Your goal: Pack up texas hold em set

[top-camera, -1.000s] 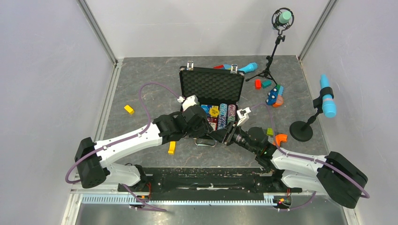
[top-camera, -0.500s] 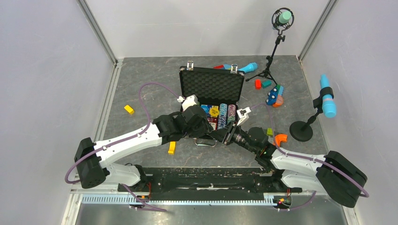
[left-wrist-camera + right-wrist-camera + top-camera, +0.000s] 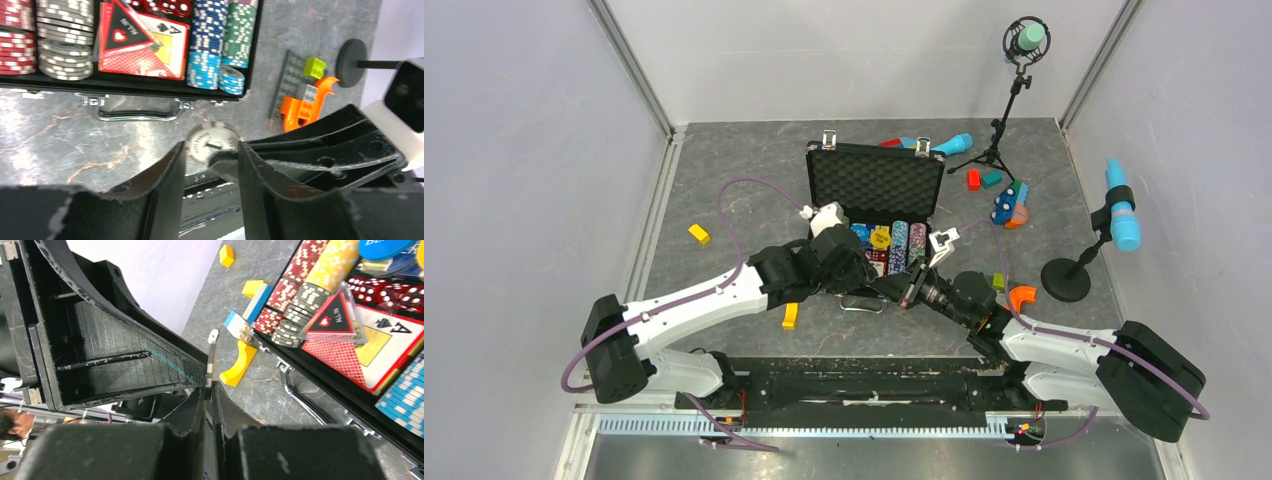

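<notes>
The black briefcase lies open with its foam-lined lid up. Rows of poker chips and a card deck sit inside. In front of its handle my two grippers meet. My right gripper is shut on a white poker chip, seen edge-on. In the left wrist view the same chip faces the camera. My left gripper holds the chip by its edges, with one finger on each side. In the top view the left gripper and right gripper overlap, and the chip is hidden.
Toy blocks lie around: a yellow block by the left arm, an orange piece and a green block to the right. A blue microphone on a round stand is at the right. Another microphone stand and more blocks are behind the case.
Very little. Both wrists have shifted only slightly and stay together in front of the case. The right gripper has closed on the chip.
</notes>
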Controlling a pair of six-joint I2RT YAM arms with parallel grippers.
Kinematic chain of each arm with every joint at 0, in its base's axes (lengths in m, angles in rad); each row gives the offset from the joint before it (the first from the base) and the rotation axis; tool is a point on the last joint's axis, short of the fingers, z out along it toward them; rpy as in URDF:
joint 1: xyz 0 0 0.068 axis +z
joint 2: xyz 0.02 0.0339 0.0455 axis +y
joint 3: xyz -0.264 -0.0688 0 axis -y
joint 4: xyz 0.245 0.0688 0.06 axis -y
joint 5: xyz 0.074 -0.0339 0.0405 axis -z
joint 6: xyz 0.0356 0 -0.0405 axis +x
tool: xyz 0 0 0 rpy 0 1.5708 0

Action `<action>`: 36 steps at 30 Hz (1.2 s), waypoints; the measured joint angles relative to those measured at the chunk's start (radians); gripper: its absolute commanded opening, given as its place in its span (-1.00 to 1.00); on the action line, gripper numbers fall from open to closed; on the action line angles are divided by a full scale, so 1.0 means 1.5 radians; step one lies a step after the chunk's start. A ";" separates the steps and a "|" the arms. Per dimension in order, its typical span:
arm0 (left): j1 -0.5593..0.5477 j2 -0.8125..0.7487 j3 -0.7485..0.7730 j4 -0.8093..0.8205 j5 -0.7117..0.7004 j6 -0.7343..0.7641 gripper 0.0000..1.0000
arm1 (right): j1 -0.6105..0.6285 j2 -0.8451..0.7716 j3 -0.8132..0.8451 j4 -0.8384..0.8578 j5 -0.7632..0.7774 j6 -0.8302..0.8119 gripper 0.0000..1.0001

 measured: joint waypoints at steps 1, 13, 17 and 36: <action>0.000 -0.001 -0.001 0.000 0.000 -0.001 -0.02 | 0.000 0.001 0.000 0.000 0.001 -0.002 -0.94; -0.006 -0.024 -0.012 0.003 -0.003 -0.010 0.71 | -0.001 0.001 0.000 -0.007 0.010 -0.027 -1.00; -0.008 -0.054 -0.012 -0.011 -0.011 -0.009 0.86 | -0.001 0.001 0.007 -0.049 0.021 -0.088 -1.00; 0.250 -0.327 -0.087 -0.197 -0.018 0.075 0.99 | 0.005 0.139 0.231 -0.274 -0.113 -0.638 -1.00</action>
